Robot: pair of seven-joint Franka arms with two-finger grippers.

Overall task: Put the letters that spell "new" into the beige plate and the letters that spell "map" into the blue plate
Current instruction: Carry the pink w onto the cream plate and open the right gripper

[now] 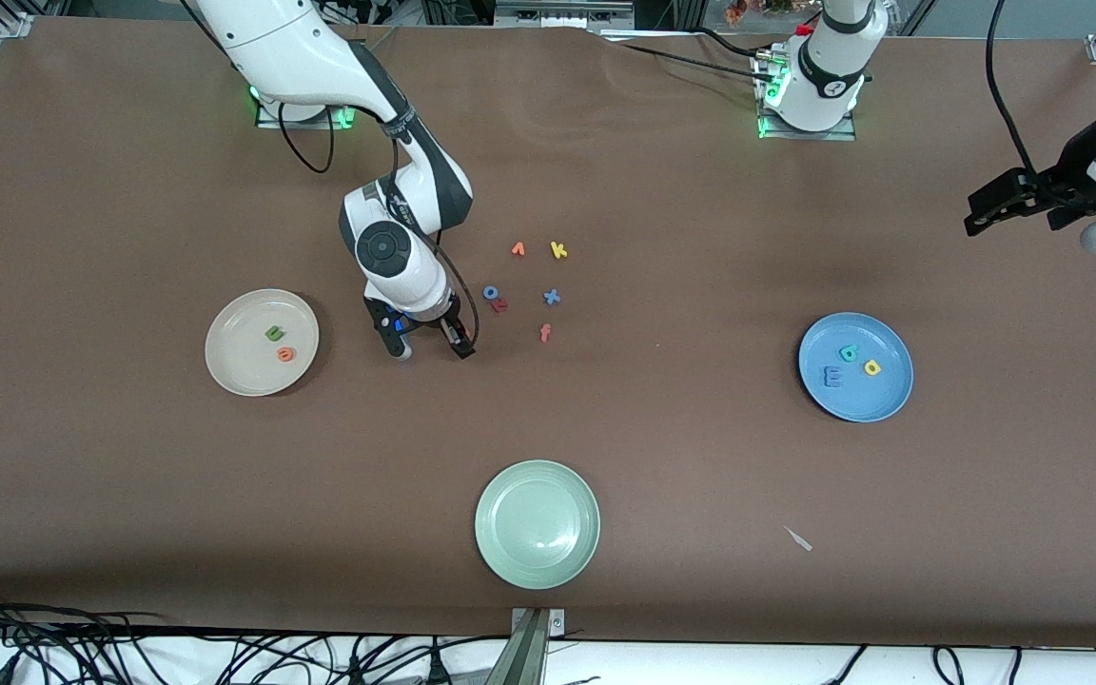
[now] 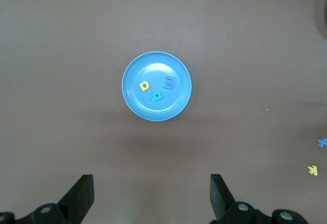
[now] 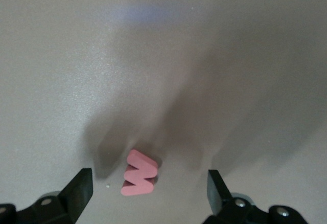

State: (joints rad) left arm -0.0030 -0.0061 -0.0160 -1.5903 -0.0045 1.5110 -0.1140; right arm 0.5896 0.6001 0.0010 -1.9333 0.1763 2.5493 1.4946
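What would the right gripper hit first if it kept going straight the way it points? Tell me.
Most likely the pink w. The right gripper, open, points down at the table with that letter lying between its fingers. Their tips might touch the table beside it first; depth is unclear.

No readable text or labels

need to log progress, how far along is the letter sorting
Done: the m, a and p lie in the blue plate; the n and e lie in the beige plate.
In hand: the open right gripper hangs over the pink w, not gripped.
Left: the w goes in the beige plate. The left gripper waits, open.
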